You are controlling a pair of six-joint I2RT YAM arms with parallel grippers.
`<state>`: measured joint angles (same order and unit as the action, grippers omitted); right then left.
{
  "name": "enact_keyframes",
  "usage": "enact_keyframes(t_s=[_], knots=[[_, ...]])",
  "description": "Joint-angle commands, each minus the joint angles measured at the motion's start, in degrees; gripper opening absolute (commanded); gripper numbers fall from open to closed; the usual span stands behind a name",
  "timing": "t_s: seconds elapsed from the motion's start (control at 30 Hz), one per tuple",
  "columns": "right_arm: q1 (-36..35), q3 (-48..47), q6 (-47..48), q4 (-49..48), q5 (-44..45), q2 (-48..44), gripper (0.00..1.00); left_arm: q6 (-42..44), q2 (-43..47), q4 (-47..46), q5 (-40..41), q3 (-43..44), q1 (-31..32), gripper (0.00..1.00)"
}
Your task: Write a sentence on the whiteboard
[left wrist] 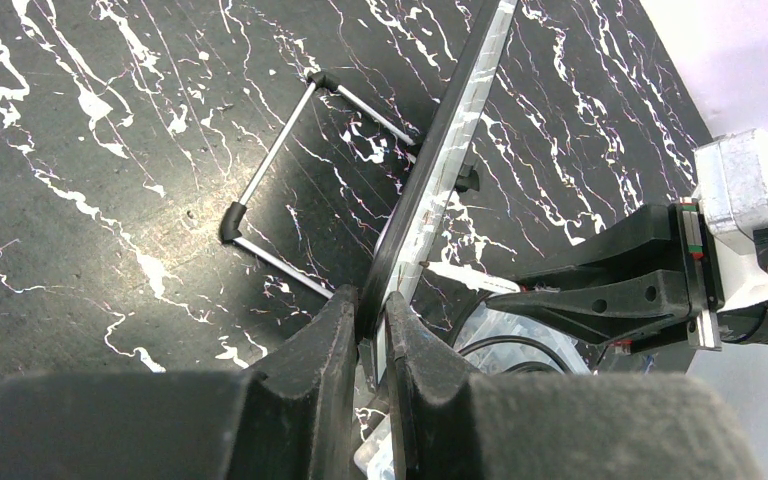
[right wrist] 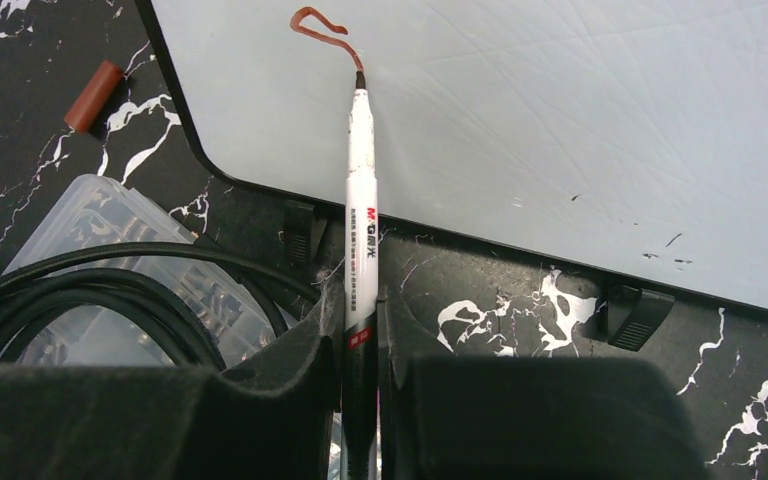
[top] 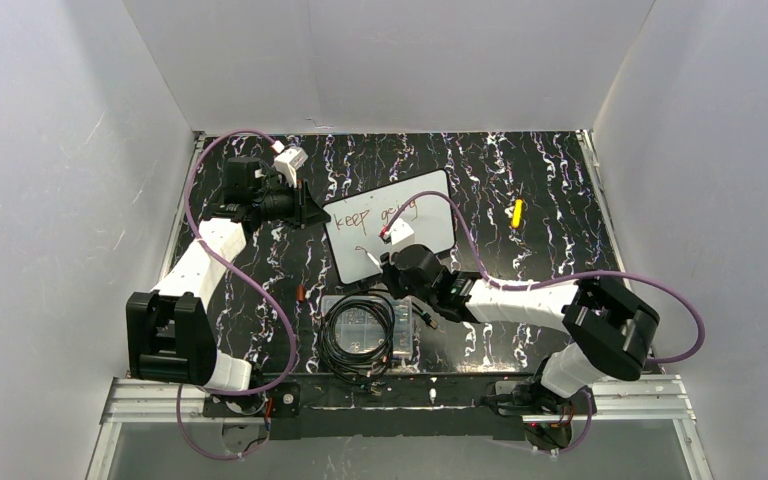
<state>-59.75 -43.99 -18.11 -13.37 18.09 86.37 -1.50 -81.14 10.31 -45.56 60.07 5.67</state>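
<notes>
Matte black right jaws, slim white marker (right wrist: 362,210), round-cornered whiteboard (right wrist: 560,120)

The whiteboard (right wrist: 560,120) is showing a smooth, slightly scuffed white face, while the black veined surface (left wrist: 90,200) is shining faintly.

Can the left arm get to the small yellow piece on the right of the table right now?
Probably not. The left gripper has its jaws shut on the edge of the black-rimmed white whiteboard, and the small yellow piece lies beyond the board's far side.
</notes>
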Motion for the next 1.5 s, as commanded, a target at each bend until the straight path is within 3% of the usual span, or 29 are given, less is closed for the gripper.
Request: enact_keyframes(t_s=[0.0,0.63,1.03,1.47], knots=[[-0.09,0.43,0.62,-0.44,-0.9,-1.24,0.01,0.27,1.73,-0.93,-0.58,2.02,-0.41,0.0],[-1.07,-2.46,4.84,-3.31,-4.77,-0.31,0.01,0.18,1.77,-0.95,-0.67,2.11,-0.46,0.0],[-1.07,0.39,3.52,-3.72,3.17,-4.13,0.01,0.09,1.68,-1.08,-0.7,2.03,-0.45,0.0],[-1.07,-1.64,3.08,-1.85,2.62,-0.38,0.01,0.03,1.21,-1.09,-0.92,2.26,-0.47,0.0]])
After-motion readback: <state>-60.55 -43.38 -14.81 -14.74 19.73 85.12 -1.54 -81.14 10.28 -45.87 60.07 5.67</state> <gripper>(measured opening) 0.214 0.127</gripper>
